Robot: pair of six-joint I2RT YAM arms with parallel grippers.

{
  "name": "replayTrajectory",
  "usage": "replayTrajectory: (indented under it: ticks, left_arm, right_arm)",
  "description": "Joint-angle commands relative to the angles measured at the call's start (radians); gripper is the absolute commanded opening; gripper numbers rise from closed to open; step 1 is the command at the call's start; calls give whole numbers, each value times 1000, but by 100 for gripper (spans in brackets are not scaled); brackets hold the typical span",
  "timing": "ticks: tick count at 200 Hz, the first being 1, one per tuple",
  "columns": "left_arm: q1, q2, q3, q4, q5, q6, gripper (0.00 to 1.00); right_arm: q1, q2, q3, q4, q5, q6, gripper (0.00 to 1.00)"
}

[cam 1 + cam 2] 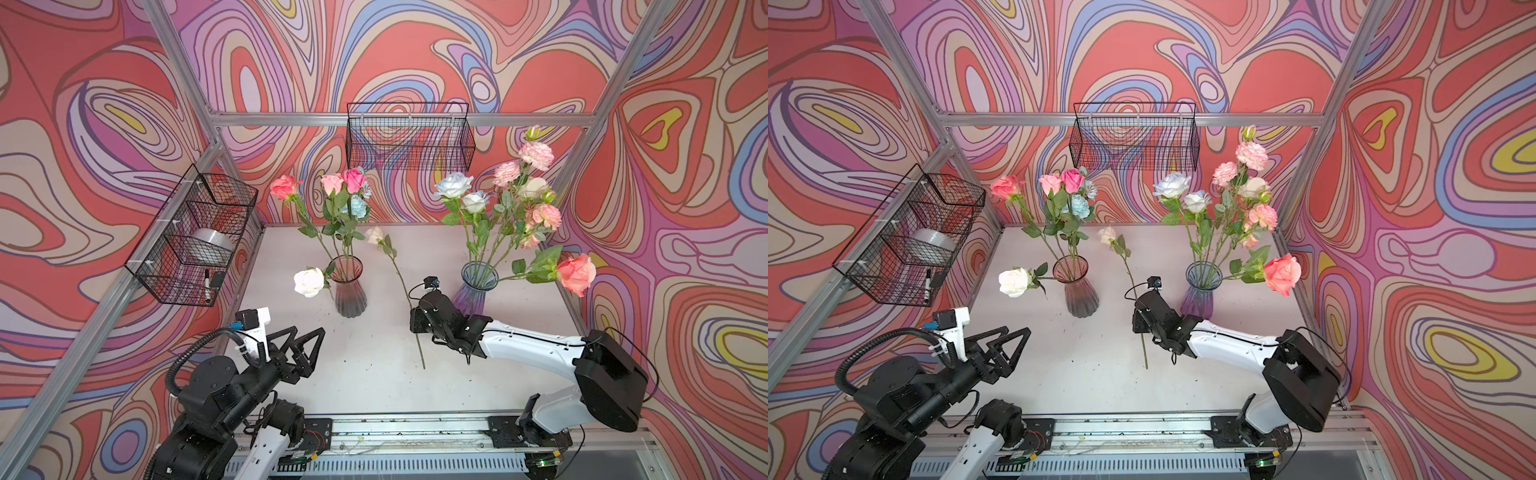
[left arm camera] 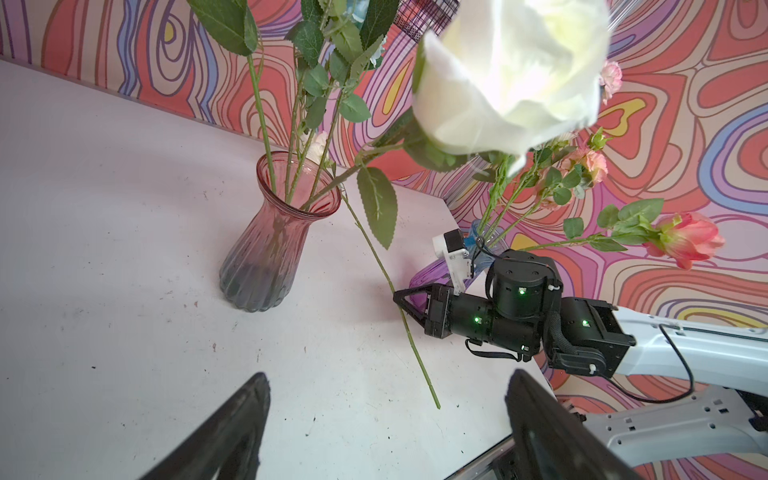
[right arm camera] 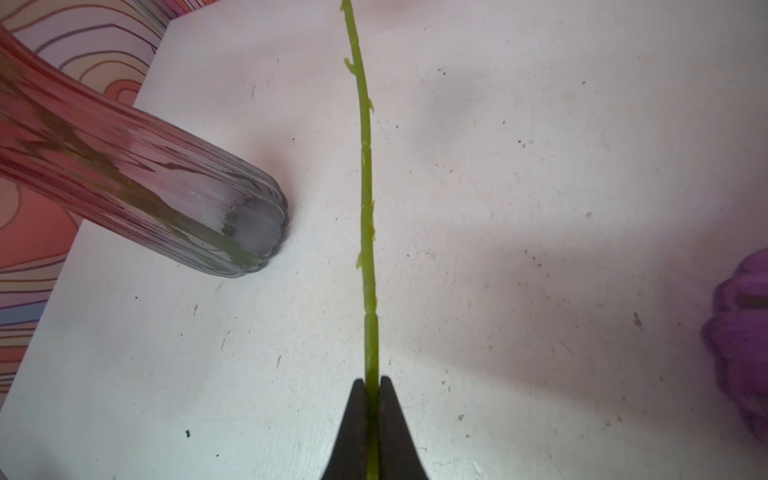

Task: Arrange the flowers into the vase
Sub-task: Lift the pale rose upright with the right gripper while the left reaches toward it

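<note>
Pickup of the one loose rose is the step in hand, as I judge it. Left fingers (image 2: 232,432) stand spread wide and hold nothing, high over the desk (image 1: 365,382). Just beyond them a white rose (image 1: 308,282) droops out over the rim of the pink vase (image 1: 348,291), whose other blooms stand upright behind it. To the right of that vase, between it and the right fingers (image 3: 351,428), the loose rose is held up off the desk. Its cream bloom (image 1: 375,235) lies far ahead of the fingers, near the back wall, and its cut end is on their near side. The right fingers are pressed together on its stem (image 3: 371,345), pinching it well down toward the cut end. They hold the stem clear of the desk. Close behind the right fingers is the purple vase (image 1: 473,293), already full of stems, with a coral rose (image 1: 577,272) hanging out low on its far side. All other flowers are already in one vase or the other, so this looks like the last one to place. The next move calls for lifting the stem higher and swinging it to near upright with the cut end down. The tip then has to be carried over a vase mouth without brushing the leaning blooms and lowered in before the fingers part. The purple vase is the nearer, though which one is meant I cannot say. So thin a stem may twist in the pinch.
</note>
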Motion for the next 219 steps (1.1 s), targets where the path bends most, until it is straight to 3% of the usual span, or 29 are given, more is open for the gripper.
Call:
replayTrajectory:
  ticks: [1,94,187,219]
  left_arm:
    - [5,-27,-18,71,37,-42,89]
    - [5,-41,-78,191,162,-70,88]
    - [5,41,32,241,229,-31,85]
    - [4,103,97,272,246,-26,83]
  right_arm:
    - [-4,-65,-44,49,-5,31,0]
    - [-4,-213,-117,154,-32,18,0]
    - [-3,-373,-126,306,-137,-59,0]
    - [-3,-415,-83,270,-138,-109,0]
